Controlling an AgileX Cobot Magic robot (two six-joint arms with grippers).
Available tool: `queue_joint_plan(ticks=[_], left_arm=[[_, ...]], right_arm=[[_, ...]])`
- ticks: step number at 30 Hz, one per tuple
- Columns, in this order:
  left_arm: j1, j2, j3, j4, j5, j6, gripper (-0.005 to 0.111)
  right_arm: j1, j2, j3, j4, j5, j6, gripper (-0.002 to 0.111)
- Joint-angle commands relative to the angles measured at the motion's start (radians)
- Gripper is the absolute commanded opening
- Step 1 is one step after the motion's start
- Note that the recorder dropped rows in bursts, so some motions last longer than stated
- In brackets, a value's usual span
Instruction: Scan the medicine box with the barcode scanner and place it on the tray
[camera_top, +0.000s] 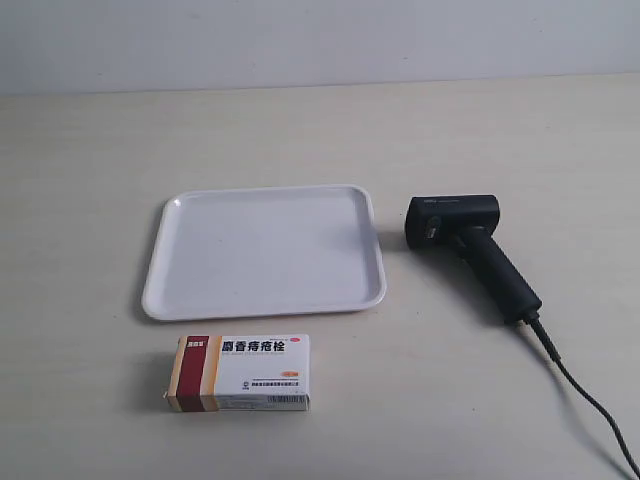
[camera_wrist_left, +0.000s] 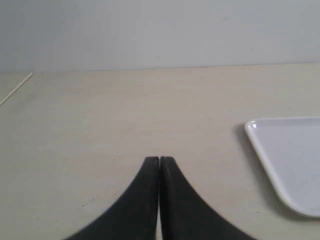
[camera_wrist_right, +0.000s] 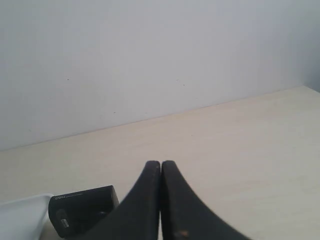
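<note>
The medicine box (camera_top: 238, 373) lies flat on the table, white with a dark red and tan band at its left end, just in front of the tray (camera_top: 264, 250). To the tray's right lies the black barcode scanner (camera_top: 469, 246), head toward the tray, its cable trailing to the lower right. No arm shows in the exterior view. My left gripper (camera_wrist_left: 159, 160) is shut with nothing in it, above bare table beside a corner of the tray (camera_wrist_left: 290, 160). My right gripper (camera_wrist_right: 160, 163) is shut and empty; the barcode scanner's head (camera_wrist_right: 82, 210) sits beside it.
The pale wooden table (camera_top: 520, 140) stretches to a light wall at the back. The scanner's cable (camera_top: 590, 400) runs off the exterior view's lower right corner. A corner of the tray (camera_wrist_right: 22, 217) shows in the right wrist view.
</note>
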Motion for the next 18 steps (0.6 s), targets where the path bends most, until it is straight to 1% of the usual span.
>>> queue_joint_plan(ticks=[1,9,11,13,15,18], left_arm=[[0.005,-0.007,0.000,0.005,-0.003,0.000,0.003],[0.005,-0.007,0.000,0.005,-0.003,0.000,0.003],[0.005,-0.007,0.000,0.007,-0.021,0.000,0.003],[0.005,-0.007,0.000,-0.056,-0.085,-0.043,0.003],[0.005,-0.007,0.000,-0.154,-0.185,-0.124,0.003],[0.005,-0.007,0.000,-0.165,-0.436,-0.207,0.003]], right_arm=[[-0.006,-0.007,0.004,0.000,-0.004,0.000,0.000],[-0.006,-0.007,0.004,0.000,-0.004,0.000,0.000],[-0.006,-0.007,0.004,0.000,-0.004,0.000,0.000],[-0.006,-0.007,0.004,0.000,-0.006,0.000,0.000],[-0.006,-0.007,0.004,0.000,-0.015,0.000,0.000],[-0.006,-0.007,0.004,0.000,-0.089,0.002,0.000]])
